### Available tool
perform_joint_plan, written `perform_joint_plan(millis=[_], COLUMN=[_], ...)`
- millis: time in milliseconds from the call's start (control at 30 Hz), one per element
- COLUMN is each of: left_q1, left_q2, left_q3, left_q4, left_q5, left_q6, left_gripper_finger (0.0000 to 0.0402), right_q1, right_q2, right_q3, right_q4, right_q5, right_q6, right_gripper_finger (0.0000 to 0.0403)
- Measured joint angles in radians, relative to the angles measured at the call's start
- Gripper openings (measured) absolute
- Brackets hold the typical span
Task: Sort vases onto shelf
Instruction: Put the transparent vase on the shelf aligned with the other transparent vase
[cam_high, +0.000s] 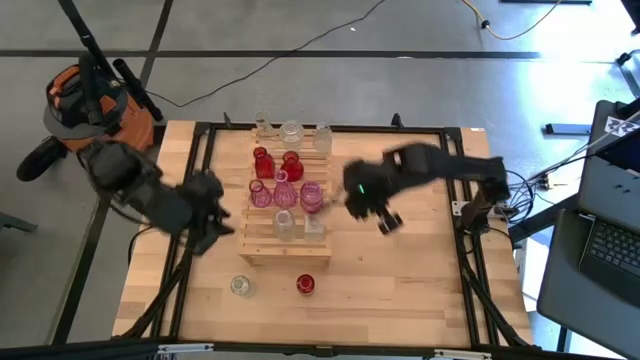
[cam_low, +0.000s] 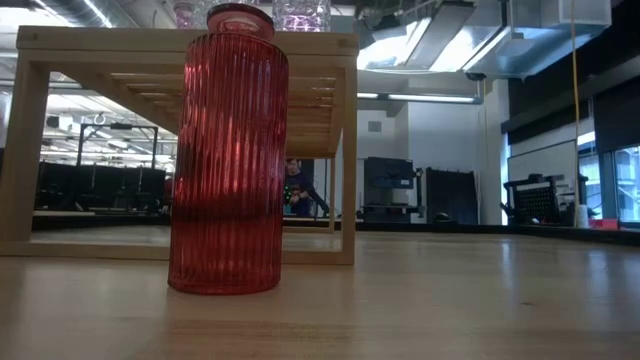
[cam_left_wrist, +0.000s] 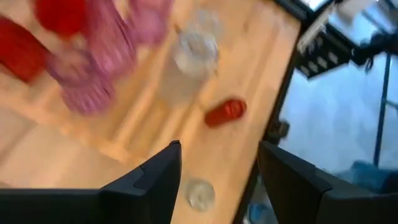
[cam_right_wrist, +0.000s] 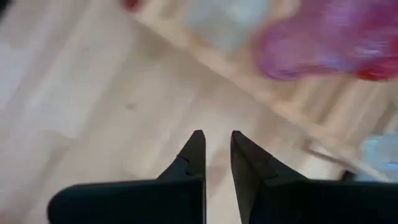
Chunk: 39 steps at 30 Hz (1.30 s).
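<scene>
The pale wooden shelf (cam_high: 285, 215) stands mid-table and carries several vases: clear ones on its far tier (cam_high: 291, 133), red (cam_high: 263, 162) and pink (cam_high: 311, 195) ones in the middle, and clear ones (cam_high: 284, 226) on the near tier. A clear vase (cam_high: 240, 286) and a red ribbed vase (cam_high: 306, 284) (cam_low: 228, 150) stand on the table in front of the shelf. My left gripper (cam_high: 218, 226) (cam_left_wrist: 217, 155) hovers open beside the shelf's left end. My right gripper (cam_high: 386, 222) (cam_right_wrist: 216, 140) hovers to the right of the shelf, nearly shut and empty.
A black frame (cam_high: 200, 150) runs along the table's edges. An orange vacuum (cam_high: 85, 105) stands on the floor beyond the far left corner, and a laptop (cam_high: 610, 250) sits to the right. Bare tabletop (cam_high: 400, 290) lies right of the shelf and near the front edge.
</scene>
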<state>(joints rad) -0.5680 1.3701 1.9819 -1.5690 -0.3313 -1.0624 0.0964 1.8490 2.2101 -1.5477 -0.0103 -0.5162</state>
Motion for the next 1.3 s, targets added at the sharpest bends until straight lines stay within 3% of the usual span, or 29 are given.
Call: perform_joint_plan(millis=[200,333,467,533,700,800,933,1100,1300], left_q1=[-0.256,-0.394,-0.492,-0.536,-0.585,-0.587,-0.586,-0.568,-0.478], left_q2=[-0.006,-0.002,-0.002,-0.001,-0.002,-0.002,-0.002,-0.002,-0.002], left_q3=[-0.142,-0.312,-0.499,-0.576,-0.712,-0.755,-0.810,-0.865,-0.867], left_q4=[0.008,0.063,0.220,0.299,0.461,0.470,0.462,0.489,0.484], left_q5=[-0.099,-0.127,-0.126,-0.132,-0.131,-0.130,-0.136,-0.219,-0.177], left_q6=[-0.321,-0.532,-0.711,-0.770,-0.837,-0.859,-0.890,-0.932,-0.952], left_gripper_finger=[0.0204,0.0204,0.0204,0.0204,0.0204,0.0204,0.0204,0.0204,0.0204], right_q1=[0.206,0.354,0.488,0.534,0.560,0.543,0.544,0.546,0.545], right_q2=[-0.116,-0.264,-0.416,-0.478,-0.478,-0.416,-0.350,-0.326,-0.326], right_q3=[-0.268,-0.555,-0.891,-1.052,-1.352,-1.408,-1.408,-1.408,-1.408], right_q4=[0.021,0.276,0.683,0.972,1.742,1.907,1.916,1.914,1.912], right_q5=[0.163,0.228,0.302,0.350,0.329,0.310,0.303,0.286,0.285], right_q6=[0.236,0.449,0.692,0.779,0.793,0.797,0.796,0.817,0.825], right_gripper_finger=[0.0028,0.0028,0.0028,0.0028,0.0028,0.0031,0.0063,0.0131,0.0176])
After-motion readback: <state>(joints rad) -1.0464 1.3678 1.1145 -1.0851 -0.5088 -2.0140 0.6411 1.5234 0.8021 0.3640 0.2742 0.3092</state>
